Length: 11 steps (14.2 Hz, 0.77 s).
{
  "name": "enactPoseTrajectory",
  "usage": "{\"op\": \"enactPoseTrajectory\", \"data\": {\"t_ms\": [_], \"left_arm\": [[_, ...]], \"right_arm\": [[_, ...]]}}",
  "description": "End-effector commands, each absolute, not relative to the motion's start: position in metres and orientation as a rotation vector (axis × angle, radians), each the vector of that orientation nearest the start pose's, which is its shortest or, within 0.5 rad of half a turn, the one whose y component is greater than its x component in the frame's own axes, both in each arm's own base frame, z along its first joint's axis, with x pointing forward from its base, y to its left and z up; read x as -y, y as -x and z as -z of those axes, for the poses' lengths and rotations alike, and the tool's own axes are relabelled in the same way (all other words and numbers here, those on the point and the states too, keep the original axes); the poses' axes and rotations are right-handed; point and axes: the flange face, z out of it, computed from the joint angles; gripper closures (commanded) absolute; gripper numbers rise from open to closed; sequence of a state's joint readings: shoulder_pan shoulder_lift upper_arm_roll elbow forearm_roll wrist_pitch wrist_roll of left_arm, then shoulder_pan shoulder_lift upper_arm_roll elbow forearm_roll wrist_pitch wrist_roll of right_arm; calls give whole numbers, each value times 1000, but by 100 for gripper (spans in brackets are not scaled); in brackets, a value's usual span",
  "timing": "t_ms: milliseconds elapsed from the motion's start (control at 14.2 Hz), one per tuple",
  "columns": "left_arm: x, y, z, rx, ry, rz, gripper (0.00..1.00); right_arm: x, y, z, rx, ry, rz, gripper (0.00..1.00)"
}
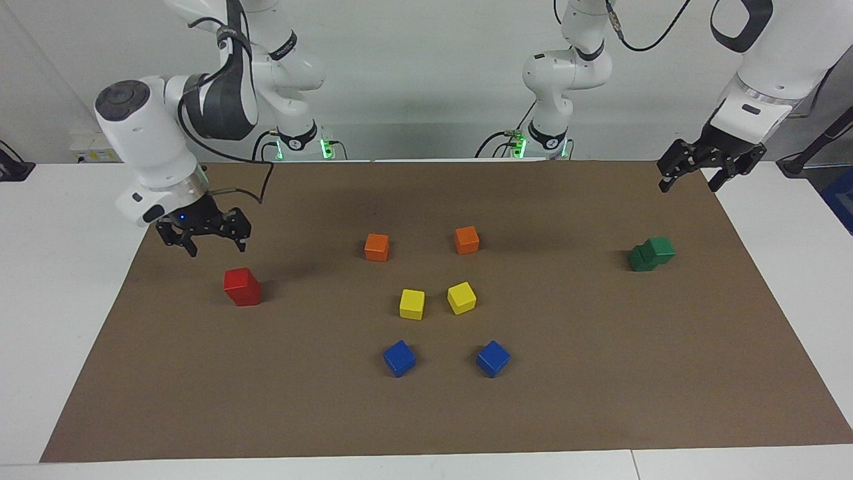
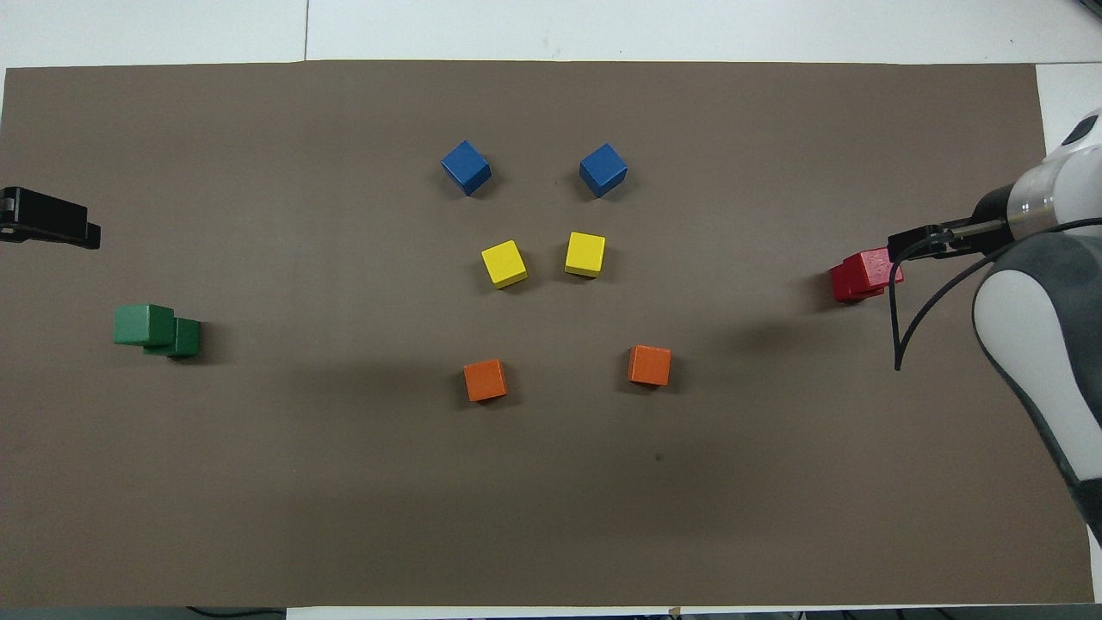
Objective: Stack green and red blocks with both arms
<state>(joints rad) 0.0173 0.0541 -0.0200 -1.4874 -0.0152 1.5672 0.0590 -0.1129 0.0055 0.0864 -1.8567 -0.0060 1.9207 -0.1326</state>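
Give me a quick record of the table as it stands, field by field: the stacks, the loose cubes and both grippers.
red stack: two cubes, toward the right arm's end of the brown mat
green stack: two cubes, top one offset, toward the left arm's end
loose cubes: two orange, two yellow, two blue, mid-mat
right gripper: open, raised, empty, beside the red stack
left gripper: open, raised, empty, over the mat's left edge

Two green blocks (image 2: 157, 330) sit stacked at the left of the frame. Two red blocks (image 2: 863, 275) sit stacked at the right. Blue, yellow and orange blocks sit in the middle.
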Motion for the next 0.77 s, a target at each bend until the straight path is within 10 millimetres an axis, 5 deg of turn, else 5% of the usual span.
{"op": "enactPoseTrajectory", "data": {"t_ms": [0, 140, 702], "left_arm": [[-1, -557, -624, -77, 3136, -5, 0], [-4, -551, -619, -67, 3137, -41, 0], [-1, -550, -624, -65, 3144, -48, 0]], "right_arm": [[8, -553, -559, 184, 3129, 30, 0], [10, -553, -589, 188, 3134, -53, 0], [17, -552, -587, 140, 3137, -85, 0]]}}
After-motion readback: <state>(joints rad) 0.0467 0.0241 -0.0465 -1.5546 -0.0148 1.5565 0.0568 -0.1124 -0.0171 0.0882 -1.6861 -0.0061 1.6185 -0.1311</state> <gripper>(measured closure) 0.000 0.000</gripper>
